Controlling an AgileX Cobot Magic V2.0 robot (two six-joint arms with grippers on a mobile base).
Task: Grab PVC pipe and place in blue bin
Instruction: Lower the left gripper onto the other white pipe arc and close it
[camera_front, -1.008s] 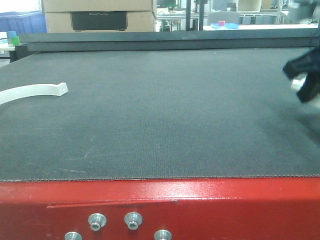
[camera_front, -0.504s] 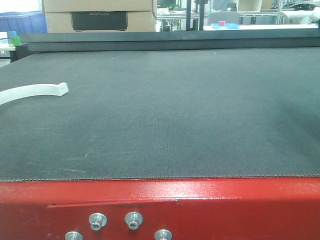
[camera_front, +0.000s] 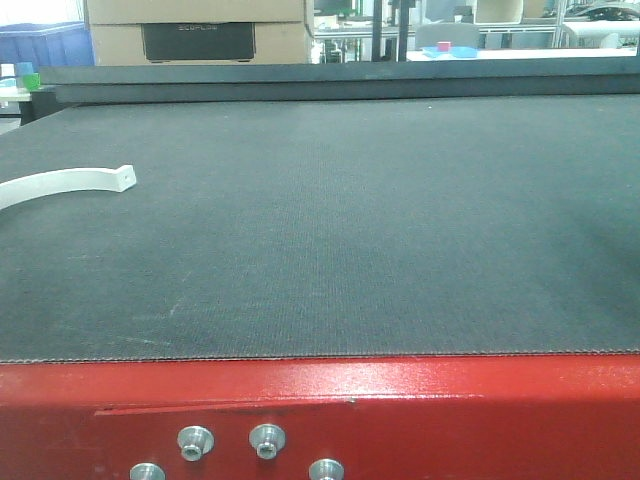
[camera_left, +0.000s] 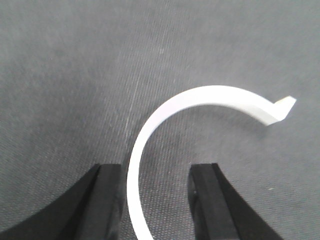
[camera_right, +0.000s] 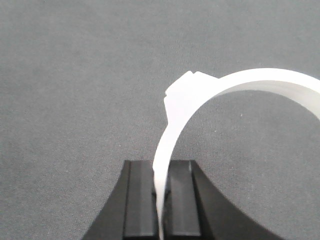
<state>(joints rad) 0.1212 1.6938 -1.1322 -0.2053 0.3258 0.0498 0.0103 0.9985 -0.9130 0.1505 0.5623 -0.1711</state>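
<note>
Dark grey textured worktop (camera_front: 330, 230) with red front edge. Lying flat near its left side: white curved PVC pipe strip (camera_front: 70, 183), straddled by left hand (camera_left: 157, 172), spread wide. Pinched in right hand (camera_right: 161, 167), clamped tight: second white curved strip (camera_right: 260, 82).

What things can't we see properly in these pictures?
Front view: no arms in frame; the white curved piece runs off the left edge.
Front view: the blue container is cut by the left edge.
Left wrist view: the loose pipe leaves the bottom edge between the open left gripper.
Right wrist view: the clamped pipe, in the right gripper, is cut by the right edge.
</note>
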